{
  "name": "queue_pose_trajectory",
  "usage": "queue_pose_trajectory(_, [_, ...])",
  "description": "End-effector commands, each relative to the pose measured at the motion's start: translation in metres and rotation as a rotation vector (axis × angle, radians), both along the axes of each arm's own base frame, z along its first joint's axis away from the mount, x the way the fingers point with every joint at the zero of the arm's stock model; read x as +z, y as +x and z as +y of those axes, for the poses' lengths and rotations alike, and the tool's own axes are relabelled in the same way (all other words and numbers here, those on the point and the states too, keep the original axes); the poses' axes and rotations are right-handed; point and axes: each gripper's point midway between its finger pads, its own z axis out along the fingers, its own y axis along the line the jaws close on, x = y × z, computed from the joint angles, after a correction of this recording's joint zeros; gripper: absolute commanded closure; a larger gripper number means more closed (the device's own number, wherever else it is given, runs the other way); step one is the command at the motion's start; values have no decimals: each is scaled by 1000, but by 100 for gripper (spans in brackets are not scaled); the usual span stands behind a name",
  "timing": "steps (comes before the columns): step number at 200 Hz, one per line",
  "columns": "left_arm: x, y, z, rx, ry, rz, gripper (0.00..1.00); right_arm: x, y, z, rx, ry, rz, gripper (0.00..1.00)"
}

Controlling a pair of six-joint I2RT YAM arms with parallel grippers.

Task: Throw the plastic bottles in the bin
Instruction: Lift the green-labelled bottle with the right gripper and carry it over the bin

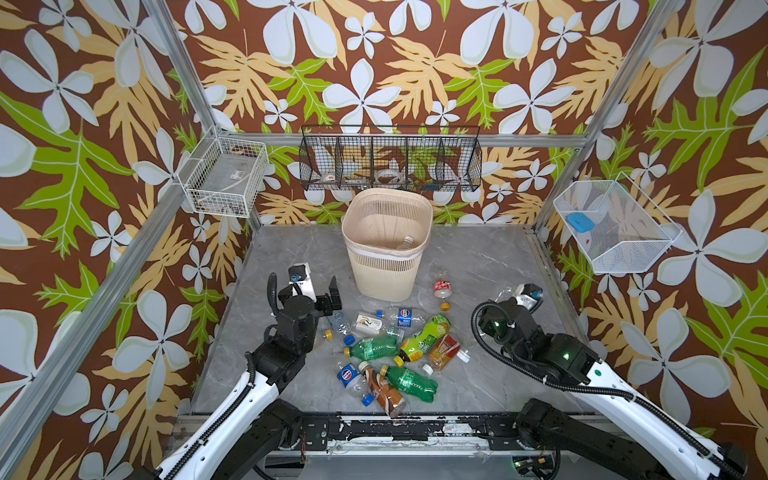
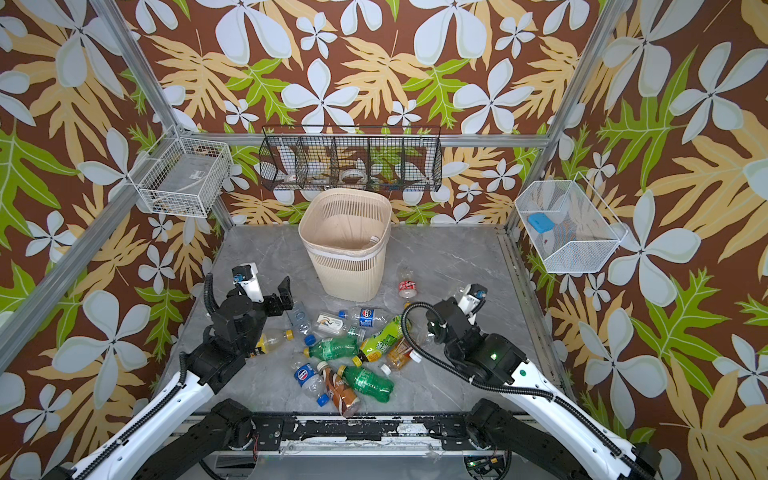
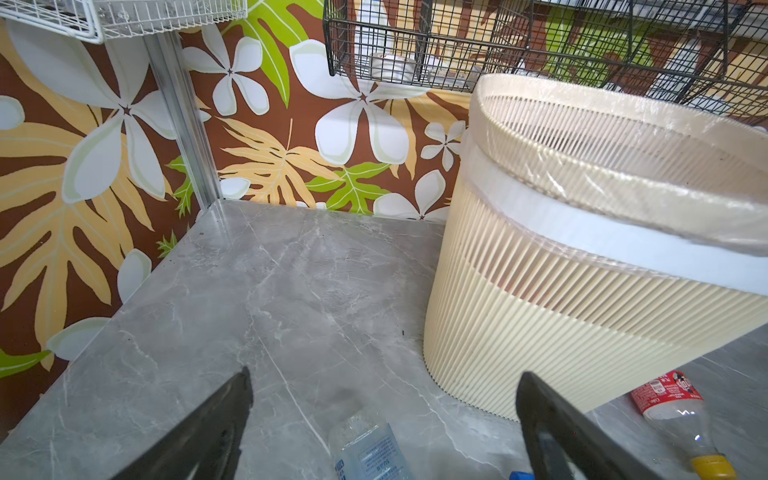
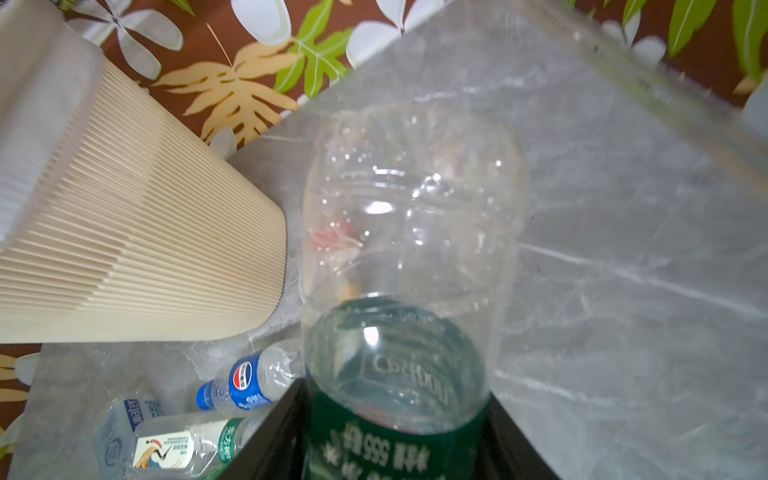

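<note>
**A:** What does the right gripper (image 4: 395, 415) have?

**B:** Its jaws pinch a green-labelled clear bottle (image 4: 411, 216) at the label, with the clear end sticking out ahead. It is low over the marble tabletop (image 1: 478, 374), to the right of the bin (image 1: 384, 274) and apart from it.

**A:** So the carry comes next?

**B:** I judge so. Lift above the rim first, because the bin is tall and its liner folds over the edge. Let go only once the whole bottle is over the opening, since the free end leads.

**A:** Anything in the way?

**B:** The red-labelled bottle (image 1: 442, 287) lies between the gripper and the bin. Pass over it.

**A:** And the left gripper (image 3: 384, 399)?

**B:** Its jaws are spread wide and empty on the bin's other side, above a blue-labelled clear bottle (image 3: 368, 449). The other plastic bottles (image 1: 395, 349) lie heaped mid-table. One white-capped bottle (image 1: 406, 242) is already in the bin.
</note>
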Motion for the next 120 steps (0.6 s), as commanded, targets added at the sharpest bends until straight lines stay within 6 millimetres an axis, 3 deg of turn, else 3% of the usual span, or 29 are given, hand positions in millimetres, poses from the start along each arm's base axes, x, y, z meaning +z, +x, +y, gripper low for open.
queue_pose_trajectory(1, [7,1,4,22,4,-18,0,60,29,8,77,-182,-132,44])
queue_pose_trajectory(38, [6,2,4,27,10,-14,0,161,80,60,205,-243,-360,44])
queue_pose_trajectory(64, [5,2,6,36,17,-8,0,218,114,103,297,-264,-483,45])
queue_pose_trajectory(93, [6,2,8,48,23,-8,0,250,148,145,369,-294,-565,45])
queue_pose_trajectory(120, [5,2,8,50,24,-6,0,245,179,174,413,-343,-565,44])
